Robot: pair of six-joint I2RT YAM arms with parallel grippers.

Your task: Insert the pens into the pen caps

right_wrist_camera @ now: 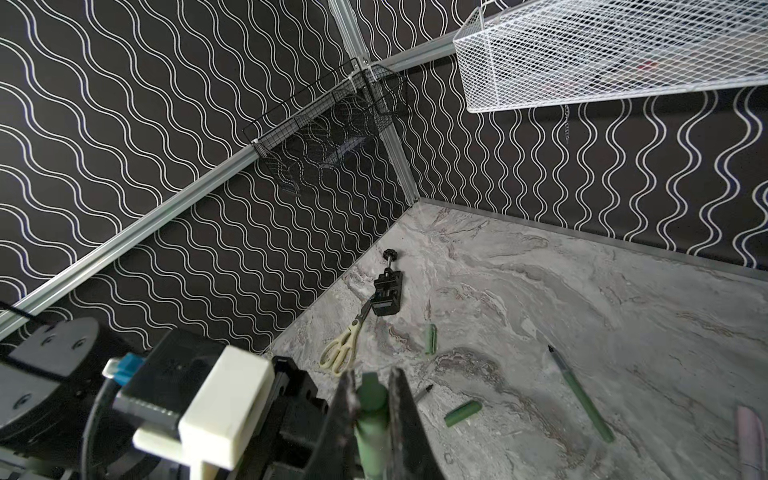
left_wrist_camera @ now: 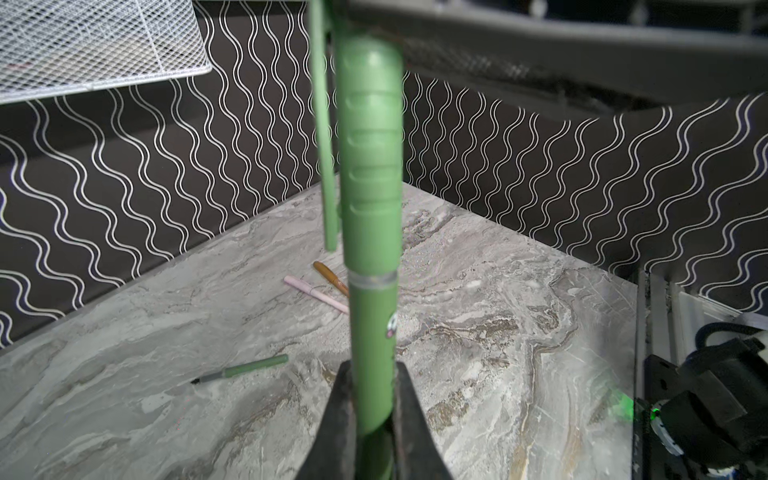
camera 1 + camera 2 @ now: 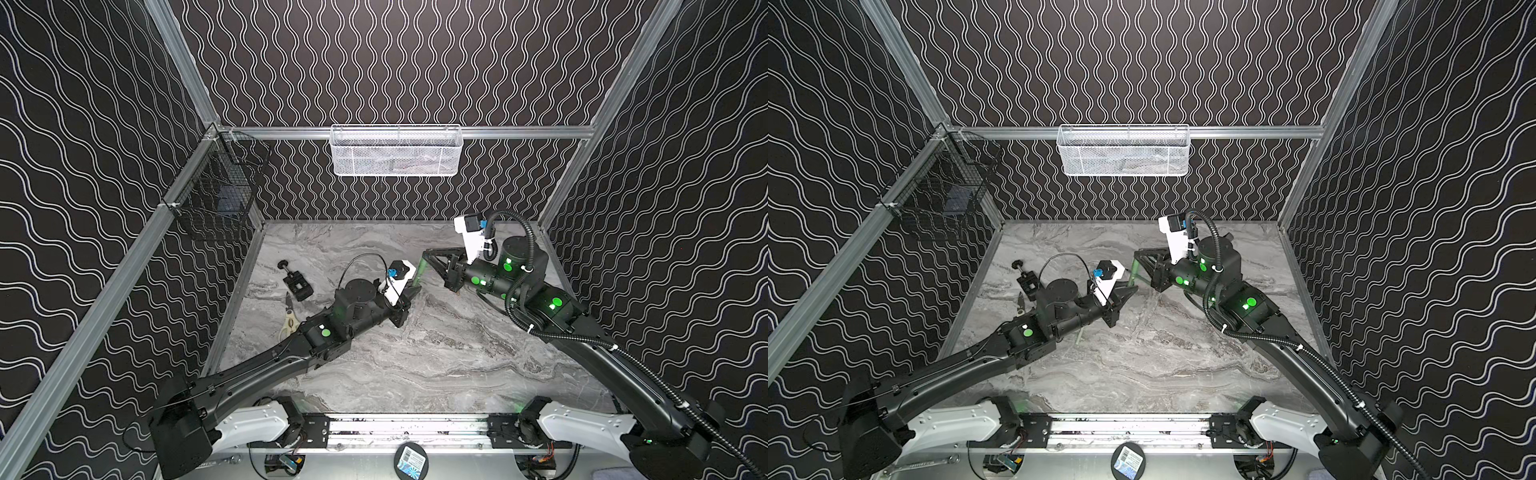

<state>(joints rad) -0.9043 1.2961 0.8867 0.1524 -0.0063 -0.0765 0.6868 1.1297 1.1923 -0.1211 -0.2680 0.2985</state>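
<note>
Since the left gripper (image 2: 372, 368) is clamped on the barrel of the slim mid-green plastic pen (image 2: 370, 316) and the right gripper (image 1: 372, 374) is closed onto the ribbed green plastic cap (image 2: 369, 145) with a clip, we hold the pair in the air between the arms, above the middle of the table. Cap and barrel meet at a silver ring, so we judge it seated or close to it. To do this well we push straight along the pen's axis, no twist, no bending, and check the seam is closed before either side lets go. Below, the grey marble-pattern tabletop (image 1: 623, 291) looks flat and slick, so we expect loose parts to roll. On it: a dark green stubby cap (image 1: 462, 412), a paler green stubby cap (image 1: 431, 338), an uncapped green pen (image 1: 579, 392), cream-handled scissors (image 1: 343, 347), a small black vise (image 1: 386, 293). Farther out: black walls with white wavy lines (image 1: 124, 124), a black wire basket (image 1: 332, 124) in the corner, a white mesh basket (image 1: 602, 54) on the back rail.
</note>
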